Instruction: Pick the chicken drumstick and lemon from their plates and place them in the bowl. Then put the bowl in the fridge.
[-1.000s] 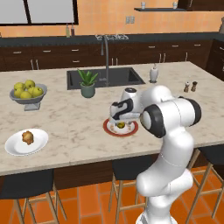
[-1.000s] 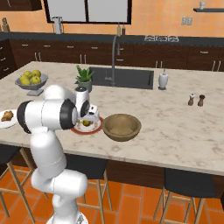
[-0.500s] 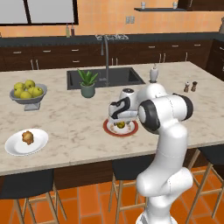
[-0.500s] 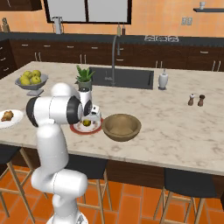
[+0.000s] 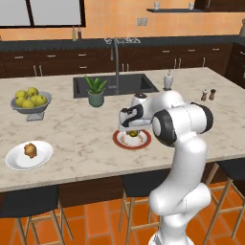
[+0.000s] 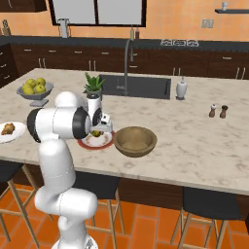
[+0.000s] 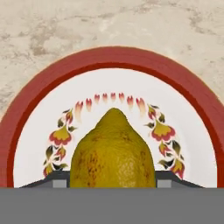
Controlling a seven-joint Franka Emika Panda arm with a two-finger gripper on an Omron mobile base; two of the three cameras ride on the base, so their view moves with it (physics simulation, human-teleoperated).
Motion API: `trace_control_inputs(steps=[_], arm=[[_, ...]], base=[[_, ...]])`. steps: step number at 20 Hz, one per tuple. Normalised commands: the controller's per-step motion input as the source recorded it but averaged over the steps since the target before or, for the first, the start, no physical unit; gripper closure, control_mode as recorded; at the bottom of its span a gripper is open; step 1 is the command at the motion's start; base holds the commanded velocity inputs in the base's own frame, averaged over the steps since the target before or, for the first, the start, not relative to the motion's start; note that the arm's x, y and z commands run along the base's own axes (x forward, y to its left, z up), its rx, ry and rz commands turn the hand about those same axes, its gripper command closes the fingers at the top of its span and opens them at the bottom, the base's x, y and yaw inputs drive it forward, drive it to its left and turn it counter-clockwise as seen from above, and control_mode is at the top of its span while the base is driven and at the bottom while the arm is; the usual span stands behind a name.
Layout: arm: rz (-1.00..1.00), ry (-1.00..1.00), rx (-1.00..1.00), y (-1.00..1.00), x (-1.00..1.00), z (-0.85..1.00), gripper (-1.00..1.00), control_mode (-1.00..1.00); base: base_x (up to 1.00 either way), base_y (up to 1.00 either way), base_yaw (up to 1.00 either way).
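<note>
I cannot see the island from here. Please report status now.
Gripper holding lemon, fingertips at both sides. Lemon just above red-rimmed plate. Wooden bowl beside plate, nothing blocking.

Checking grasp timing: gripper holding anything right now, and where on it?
Yes. The gripper holds the lemon just above the red-rimmed plate, fingertips at its sides.

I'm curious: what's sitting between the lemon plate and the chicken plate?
Nothing: in the left base view, only bare counter lies between the lemon's plate and the chicken's plate.
</note>
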Motion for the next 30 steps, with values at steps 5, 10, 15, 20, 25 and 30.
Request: trace_control_inputs(steps=[5, 10, 15, 20, 25, 30], arm=[[-0.01, 0.00, 0.01, -0.29, -0.33, 0.78, 1.00, -1.00], [0.00, 0.00, 0.01, -0.87, -0.49, 0.30, 1.00, -1.00], [0.00, 0.03, 0.04, -1.00, -0.19, 0.03, 1.00, -1.00], [-0.01, 0.03, 0.01, -0.89, -0.05, -0.12, 1.00, -1.00], [0.00, 0.00, -0.04, -0.45, 0.00, -0.58, 1.00, -1.00], [-0.01, 0.01, -0.03, -0.09, 0.00, -0.44, 1.00, -1.00]], base=[[0.00, 0.00, 0.00], [0.00, 0.00, 0.00], [0.00, 0.00, 0.00], [0.00, 0.00, 0.00], [0.00, 0.00, 0.00], [0.00, 0.00, 0.00]])
